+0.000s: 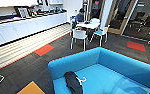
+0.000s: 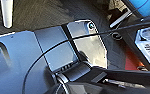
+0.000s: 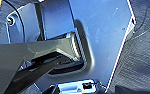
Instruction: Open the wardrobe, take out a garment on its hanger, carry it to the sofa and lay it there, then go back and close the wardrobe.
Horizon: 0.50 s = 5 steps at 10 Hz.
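Note:
The bright blue sofa (image 1: 116, 67) spreads across the lower right of the head view. On its seat, near the left arm, lies the black garment (image 1: 73, 82) in a limp heap. The pale hanger (image 1: 82, 80) pokes out of it to the right, its curved hook resting on the blue cushion. In the left wrist view a bit of the blue sofa (image 2: 143, 6) shows at one corner, above dark carpet. The wardrobe is out of view.
Behind the sofa stands a white table (image 1: 89, 24) with white chairs (image 1: 79, 35) and a seated person (image 1: 79, 17). A long white counter (image 1: 23, 27) runs along the left wall. Orange carpet tiles (image 1: 44, 50) dot the dark floor. Glass doors (image 1: 131, 17) are at the back right.

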{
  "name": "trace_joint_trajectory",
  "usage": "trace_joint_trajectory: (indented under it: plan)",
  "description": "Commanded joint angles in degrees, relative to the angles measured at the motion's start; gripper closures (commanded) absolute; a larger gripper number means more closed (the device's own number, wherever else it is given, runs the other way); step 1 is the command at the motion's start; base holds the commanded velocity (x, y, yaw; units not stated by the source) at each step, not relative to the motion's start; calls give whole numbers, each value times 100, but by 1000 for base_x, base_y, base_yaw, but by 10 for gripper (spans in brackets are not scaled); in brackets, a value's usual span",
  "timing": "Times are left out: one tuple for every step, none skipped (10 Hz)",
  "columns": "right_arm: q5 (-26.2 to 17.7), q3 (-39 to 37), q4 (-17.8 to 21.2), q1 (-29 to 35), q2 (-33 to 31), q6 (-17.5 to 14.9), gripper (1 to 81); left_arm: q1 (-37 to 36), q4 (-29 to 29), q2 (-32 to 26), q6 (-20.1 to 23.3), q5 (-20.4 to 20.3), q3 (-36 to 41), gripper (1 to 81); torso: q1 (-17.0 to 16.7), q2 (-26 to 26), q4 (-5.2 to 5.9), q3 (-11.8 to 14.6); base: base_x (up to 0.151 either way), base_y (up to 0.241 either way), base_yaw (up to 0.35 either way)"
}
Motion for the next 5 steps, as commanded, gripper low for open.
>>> trace_joint_trajectory:
  plan:
    - [-407, 47, 0, 123, 34, -27, 10, -216, 23, -55, 40, 111, 84, 10, 7, 0, 0, 0, -104, 0, 0]
    - [-399, 47, -9, 123, 34, -27, 10, -207, 32, -55, 49, 111, 84, 10, 7, 0, 0, 0, -103, 0, 0]
    - [-408, 47, 0, 114, 34, -27, 10, -207, 32, -46, 49, 111, 76, 10, 7, -2, 0, 0, -104, 0, 0]
    - [-399, 47, 0, 123, 34, -27, 10, -207, 32, -46, 49, 111, 84, 10, 7, -2, 0, 0, -103, 0, 0]
    - [-399, 47, 0, 114, 34, -27, 10, -207, 32, -37, 49, 111, 84, 10, 7, -2, 0, 0, -104, 0, 0]
